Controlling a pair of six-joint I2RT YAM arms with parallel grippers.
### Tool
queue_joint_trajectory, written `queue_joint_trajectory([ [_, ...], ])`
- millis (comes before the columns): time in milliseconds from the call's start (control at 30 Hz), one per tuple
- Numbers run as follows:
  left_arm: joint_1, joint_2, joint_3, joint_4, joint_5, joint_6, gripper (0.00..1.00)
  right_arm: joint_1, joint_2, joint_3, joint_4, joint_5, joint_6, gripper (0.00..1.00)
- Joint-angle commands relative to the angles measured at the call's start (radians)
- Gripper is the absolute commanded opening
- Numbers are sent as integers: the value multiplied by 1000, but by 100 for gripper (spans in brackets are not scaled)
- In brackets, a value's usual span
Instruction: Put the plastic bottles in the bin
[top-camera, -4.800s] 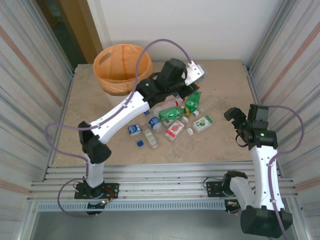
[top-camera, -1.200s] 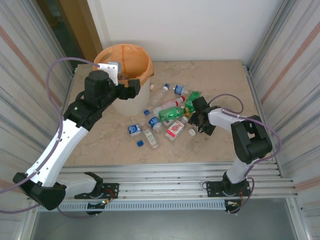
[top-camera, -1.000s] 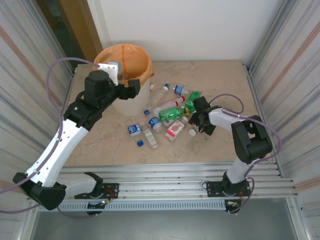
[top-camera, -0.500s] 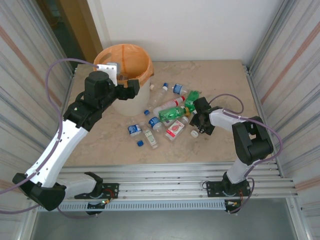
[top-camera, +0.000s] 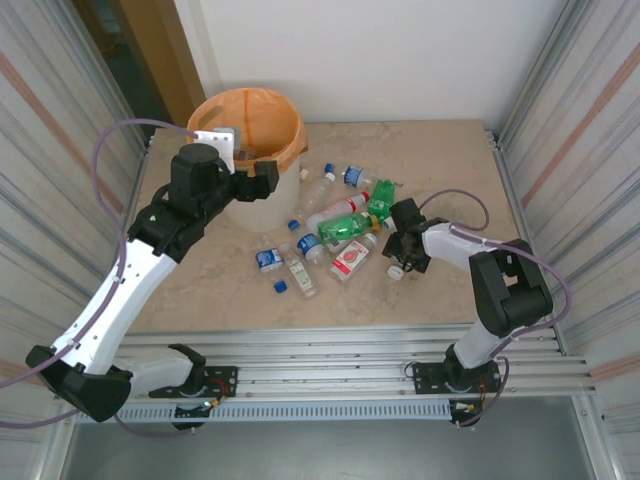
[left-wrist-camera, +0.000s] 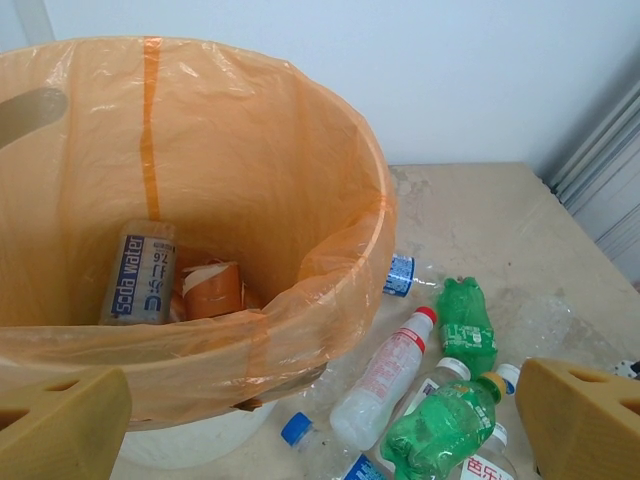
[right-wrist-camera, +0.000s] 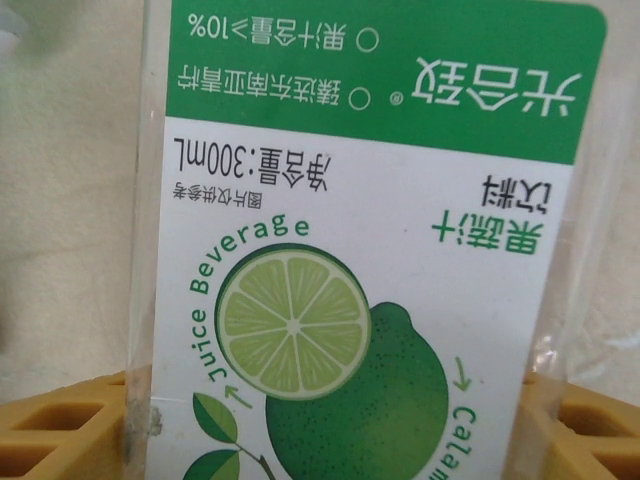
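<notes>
Plastic bottles (top-camera: 335, 225): the right gripper (right-wrist-camera: 330, 430) has just closed its fingers onto both sides of the lime-juice bottle (right-wrist-camera: 350, 250).
It looks ready to be carried to the bin (left-wrist-camera: 345, 240) (the left gripper (left-wrist-camera: 320, 410) gapes wide and empty at its rim).

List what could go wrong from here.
The right jaws flank the lime juice bottle on its smooth label; it may slip when lifted.
The left jaws hang open at the bin, so the arms might clash at the drop.
Nearby, the green bottle could get knocked.
</notes>
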Motion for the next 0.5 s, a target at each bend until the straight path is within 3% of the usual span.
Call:
queue_joint_trajectory([
  [0, 13, -22, -8, 11, 17, -19, 99, -6, -61, -11, -72, 36, -34, 51],
  [467, 18, -24, -7, 25, 65, -35, 99, 15, -330, -17, -101, 84, -135, 43],
])
